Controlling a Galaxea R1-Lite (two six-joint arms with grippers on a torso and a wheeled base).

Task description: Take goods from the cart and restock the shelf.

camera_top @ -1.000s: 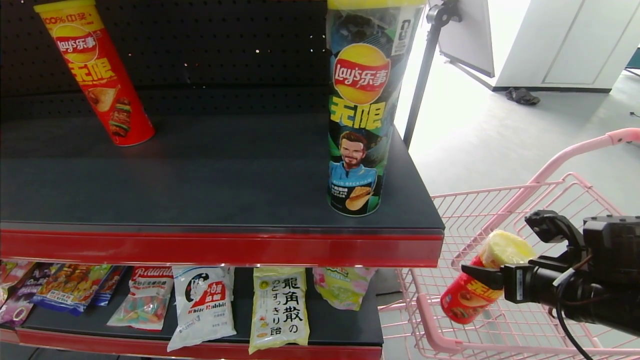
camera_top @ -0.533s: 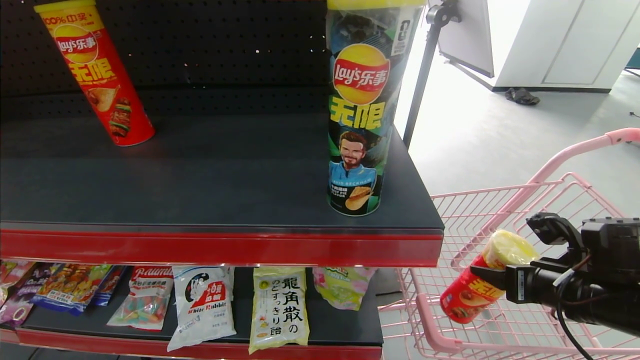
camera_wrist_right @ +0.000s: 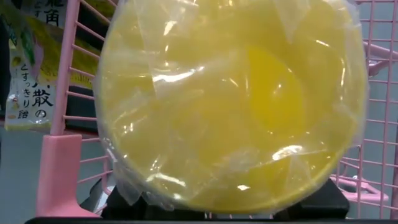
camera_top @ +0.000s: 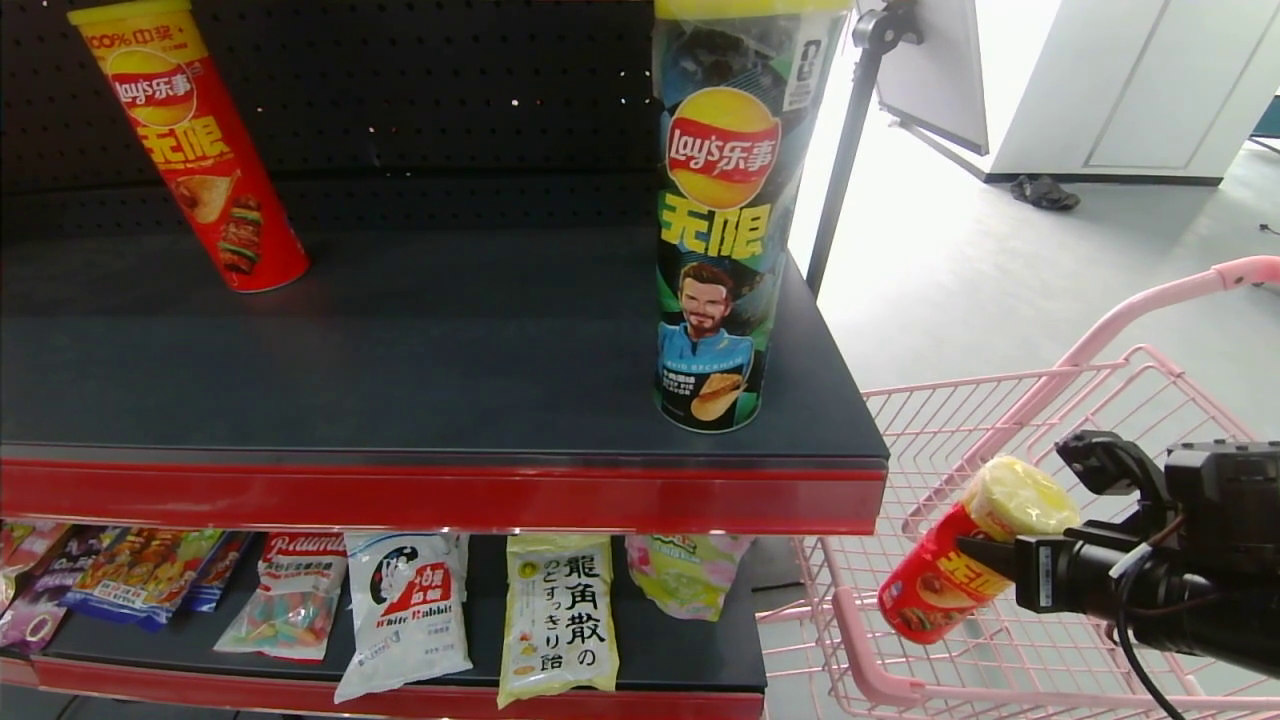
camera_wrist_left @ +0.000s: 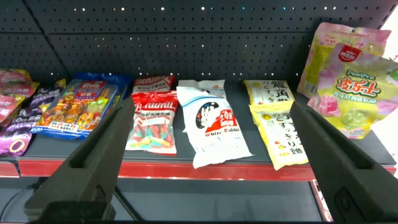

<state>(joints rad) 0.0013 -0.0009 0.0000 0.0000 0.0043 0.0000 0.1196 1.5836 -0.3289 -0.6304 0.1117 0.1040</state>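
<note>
Right gripper point(camera_top: 1012, 497) clamps the yellow-lidded red chip tube point(camera_top: 928, 595) over the pink wire cart point(camera_top: 852, 625); we'd clear its rim, then stand it upright on the black shelf point(camera_top: 400, 350).

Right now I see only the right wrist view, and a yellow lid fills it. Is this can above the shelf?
Observer: No. The held red can hangs tilted over the pink cart, in the shut jaws of the right gripper, right of the upper shelf.
Operator: Is there free place on that shelf?
Observer: Yes. A wide bare stretch lies between the back-left red can and the tall green can near its right front edge.
</note>
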